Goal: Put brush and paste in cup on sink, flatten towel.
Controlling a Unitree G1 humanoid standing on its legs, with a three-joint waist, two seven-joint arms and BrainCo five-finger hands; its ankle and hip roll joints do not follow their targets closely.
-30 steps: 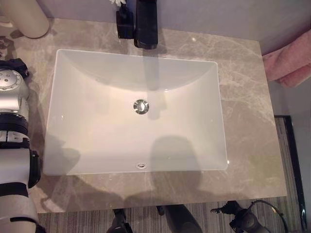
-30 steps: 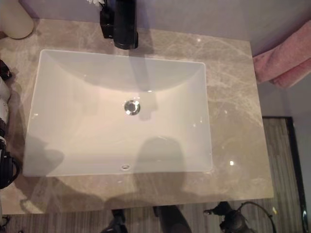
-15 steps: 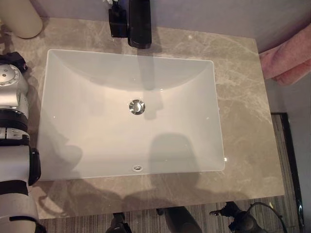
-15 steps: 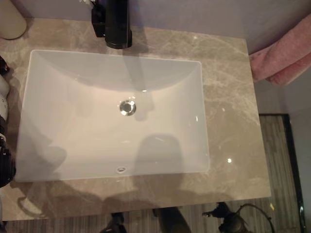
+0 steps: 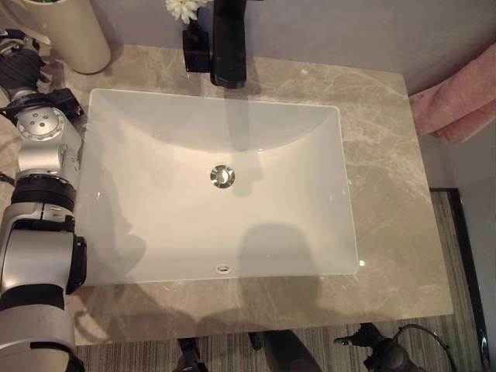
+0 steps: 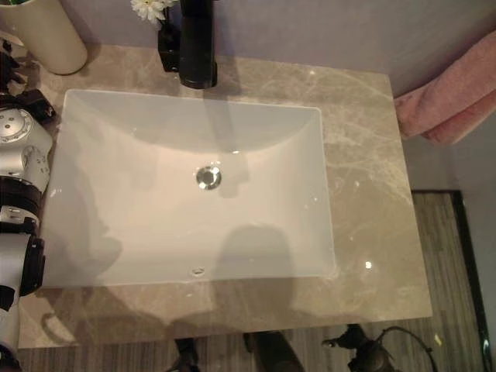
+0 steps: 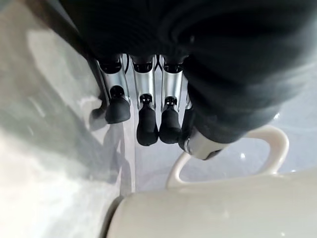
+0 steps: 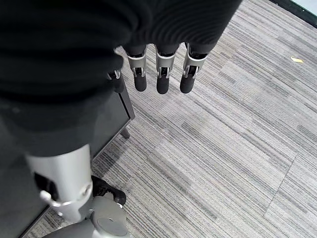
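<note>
A cream cup [image 5: 68,37] with a handle [image 7: 270,144] stands on the stone counter [image 5: 395,201] at the sink's far left corner. A bit of green shows at its mouth, and I cannot tell what it is. My left hand [image 5: 18,63] is moving just left of the cup. Its fingers [image 7: 147,124] are curled beside the handle and hold nothing. A pink towel [image 5: 457,101] hangs bunched past the counter's right end. Down over the carpeted floor hangs my right hand [image 8: 163,79], its fingers relaxed and empty.
The white basin [image 5: 341,155] with a metal drain [image 5: 222,176] takes up the middle of the counter. A black faucet [image 5: 229,43] and a small black vase with a white flower [image 5: 183,9] stand at the back edge by the wall.
The camera has shifted, so the cup and the flower show more fully now, and my left hand has moved further into view. The cup on the counter has moved toward the faucet.
</note>
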